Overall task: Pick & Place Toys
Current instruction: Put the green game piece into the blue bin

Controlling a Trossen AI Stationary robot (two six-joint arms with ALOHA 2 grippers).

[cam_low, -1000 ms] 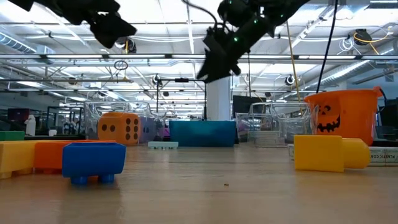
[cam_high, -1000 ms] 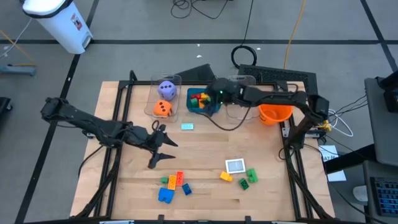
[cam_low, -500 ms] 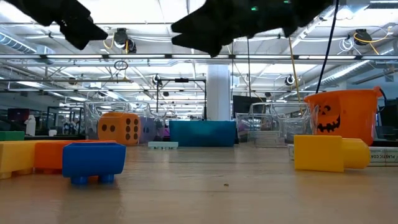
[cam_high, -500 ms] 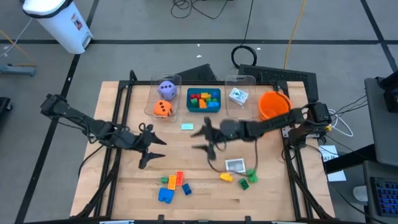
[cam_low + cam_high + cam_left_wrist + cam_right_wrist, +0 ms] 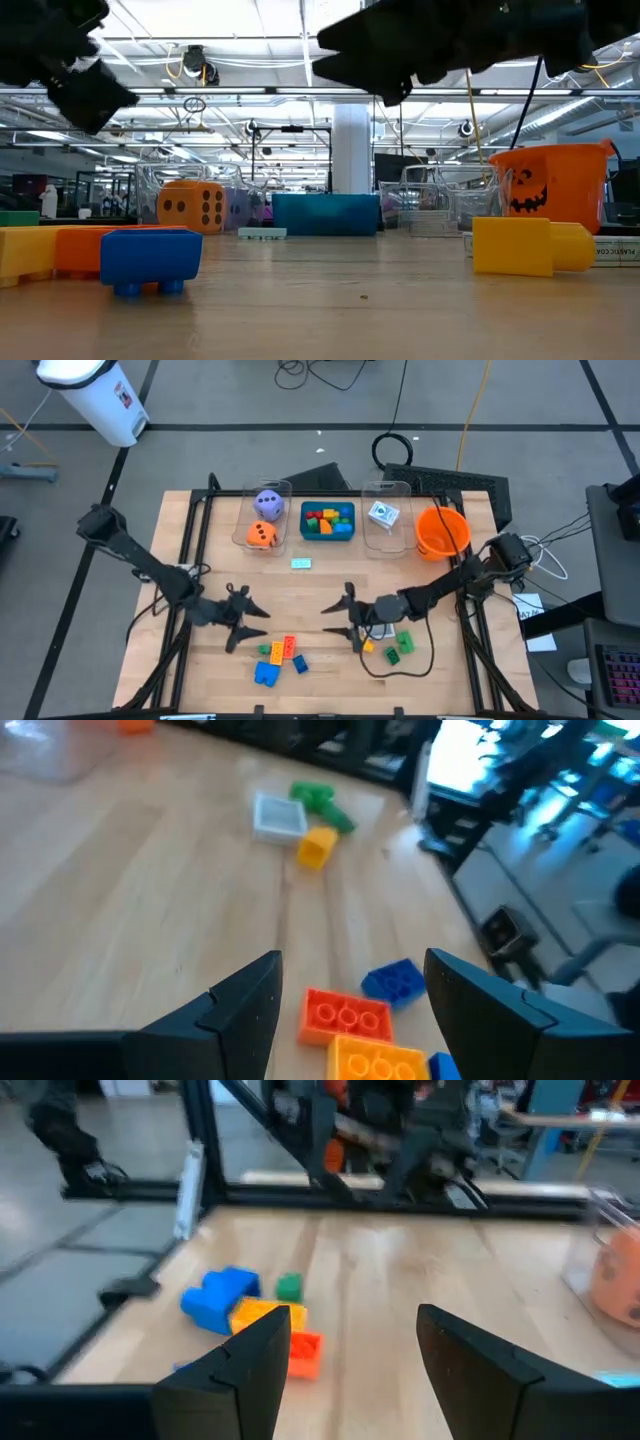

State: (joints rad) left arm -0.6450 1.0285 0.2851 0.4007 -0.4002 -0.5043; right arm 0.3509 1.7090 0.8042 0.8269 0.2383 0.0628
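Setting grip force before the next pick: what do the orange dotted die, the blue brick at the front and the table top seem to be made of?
Orange dotted die: looks like soft foam, matte, with rounded edges; not certain.
Blue building brick: hard moulded plastic, with a slight sheen, crisp edges and studs on its underside.
Table top: pale wood, with visible grain and plank seams, satin finish.

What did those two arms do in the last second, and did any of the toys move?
The right gripper left the teal tray at the back and swung forward to hover by the white card, fingers open and empty. The left gripper eased toward the bricks at the front, also open. Nothing was picked up. The dice, the bricks and the orange bowl lie as before.
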